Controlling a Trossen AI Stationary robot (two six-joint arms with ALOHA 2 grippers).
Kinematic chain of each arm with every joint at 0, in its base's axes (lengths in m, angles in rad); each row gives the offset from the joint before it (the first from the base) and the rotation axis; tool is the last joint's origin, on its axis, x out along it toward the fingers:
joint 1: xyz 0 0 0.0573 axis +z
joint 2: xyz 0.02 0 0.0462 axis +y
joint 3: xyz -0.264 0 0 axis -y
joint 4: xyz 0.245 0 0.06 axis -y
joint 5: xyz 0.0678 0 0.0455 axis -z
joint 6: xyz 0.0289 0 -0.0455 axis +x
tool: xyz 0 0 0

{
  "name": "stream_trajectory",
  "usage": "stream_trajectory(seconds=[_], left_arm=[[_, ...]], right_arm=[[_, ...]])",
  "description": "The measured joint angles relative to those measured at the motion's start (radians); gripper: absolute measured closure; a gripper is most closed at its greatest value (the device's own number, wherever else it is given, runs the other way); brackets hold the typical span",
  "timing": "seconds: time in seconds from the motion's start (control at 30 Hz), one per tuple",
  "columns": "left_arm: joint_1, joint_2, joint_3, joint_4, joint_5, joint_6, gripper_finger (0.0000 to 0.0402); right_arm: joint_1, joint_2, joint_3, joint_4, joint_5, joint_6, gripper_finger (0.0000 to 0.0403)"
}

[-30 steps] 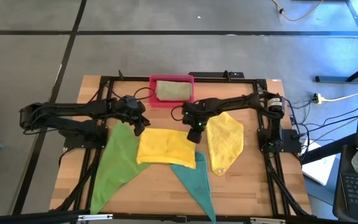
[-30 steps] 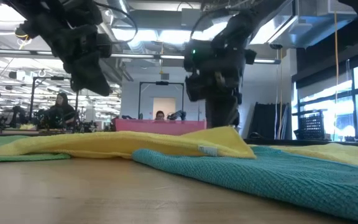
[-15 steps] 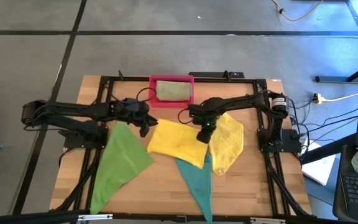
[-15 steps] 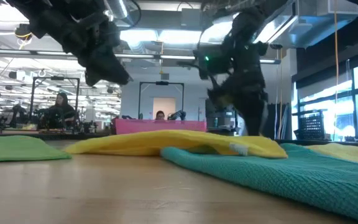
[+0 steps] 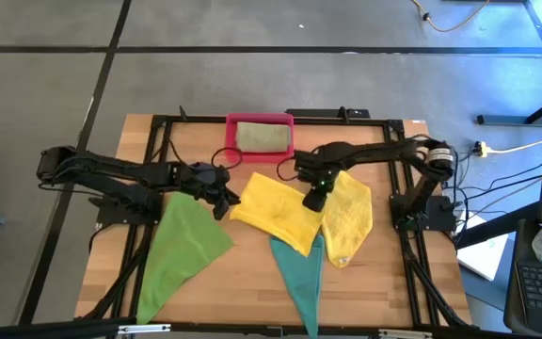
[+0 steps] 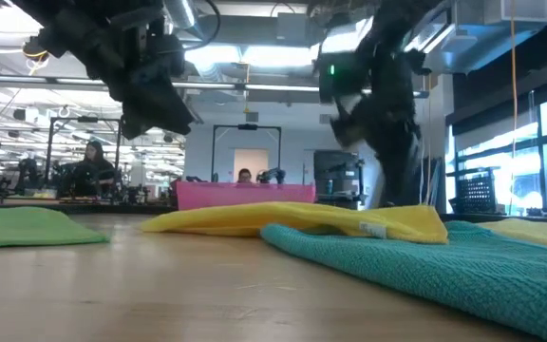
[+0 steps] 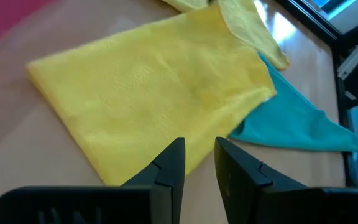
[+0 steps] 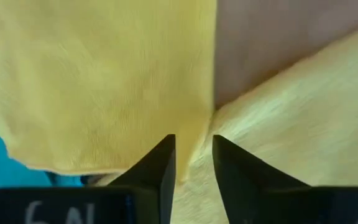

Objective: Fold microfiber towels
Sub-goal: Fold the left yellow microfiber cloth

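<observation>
A yellow towel point(image 5: 273, 212) lies flat mid-table, its right edge over a second yellow towel point(image 5: 351, 221) and its near edge over a teal towel point(image 5: 299, 278). A bright green towel point(image 5: 184, 247) is spread at the left. A folded olive towel point(image 5: 262, 137) rests in the pink tray point(image 5: 260, 118). My left gripper point(image 5: 226, 202) hovers over the middle yellow towel's left corner point(image 7: 104, 168), narrowly open with nothing between its fingers. My right gripper point(image 5: 315, 201) points down at that towel's right edge, open. My right gripper stands over the middle yellow towel's right edge point(image 8: 199, 121), from above, a finger on either side of a low ridge of cloth. Whether the fingers point(image 8: 166, 155) touch it, I cannot tell. The towel lies on the table and on the other yellow towel.
Black frame rails point(image 5: 153, 141) run along the table's left, right and far sides. Bare wood point(image 5: 243, 292) shows between the green and teal towels. In the low view, people sit in the room beyond the table.
My right gripper has gone toward the table's right edge, and the middle yellow towel has slid with it and turned. It is now off the green towel and laps onto the other yellow one. My left gripper has followed toward the right, staying above the table.
</observation>
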Motion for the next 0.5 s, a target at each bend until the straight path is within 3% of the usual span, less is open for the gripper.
stream_trajectory(seconds=[0.1,0.3,0.5], left_arm=[[-0.030,0.000,0.000,0.000,-0.021,-0.023,0.0324],[-0.063,-0.007,0.000,0.000,-0.042,-0.098,0.0324],[-0.087,-0.083,0.000,0.004,-0.053,-0.239,0.0324]], right_arm=[[-0.001,-0.063,0.015,0.104,0.043,-0.056,0.0293],[0.006,-0.055,0.009,0.571,0.010,-0.109,0.0293],[0.016,0.138,0.135,0.564,-0.124,-0.107,0.0293]])
